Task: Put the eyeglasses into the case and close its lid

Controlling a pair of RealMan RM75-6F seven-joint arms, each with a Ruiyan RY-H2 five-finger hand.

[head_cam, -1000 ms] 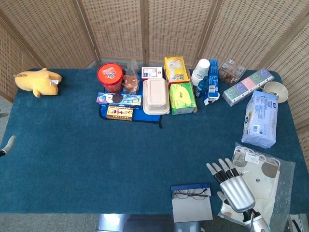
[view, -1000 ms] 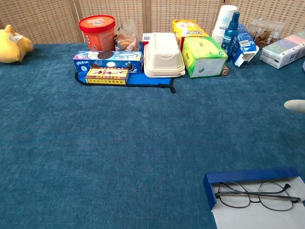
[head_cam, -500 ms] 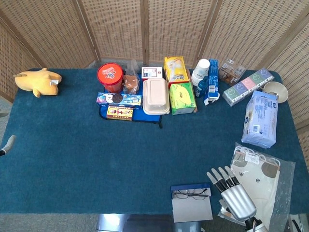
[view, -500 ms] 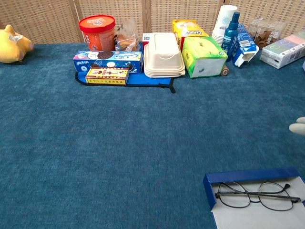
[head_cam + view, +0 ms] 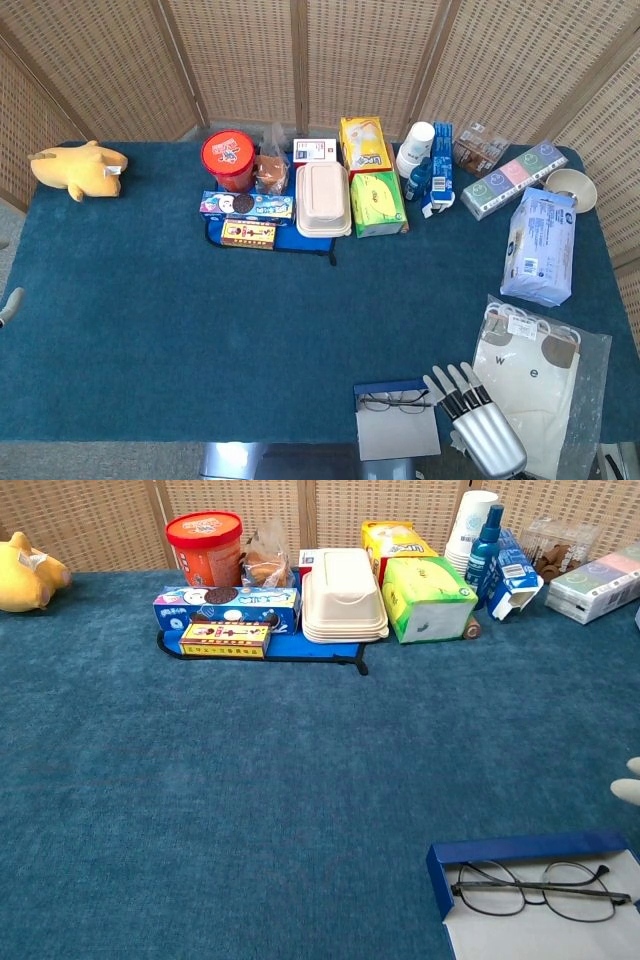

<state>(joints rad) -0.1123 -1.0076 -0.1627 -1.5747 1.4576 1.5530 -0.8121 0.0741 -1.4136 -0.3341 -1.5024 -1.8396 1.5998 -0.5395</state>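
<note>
Eyeglasses folded, lying inside open case at lower right of chest view; blue lid raised along far edge. Right hand at bottom right of head view, just right of case, fingers extended and apart, grasping nothing. Left hand: only pale tip at far left edge, state cannot tell. Plastic-wrapped bag right of hand.

R hand low, fingers spread, empty; L hand barely visible.
</note>
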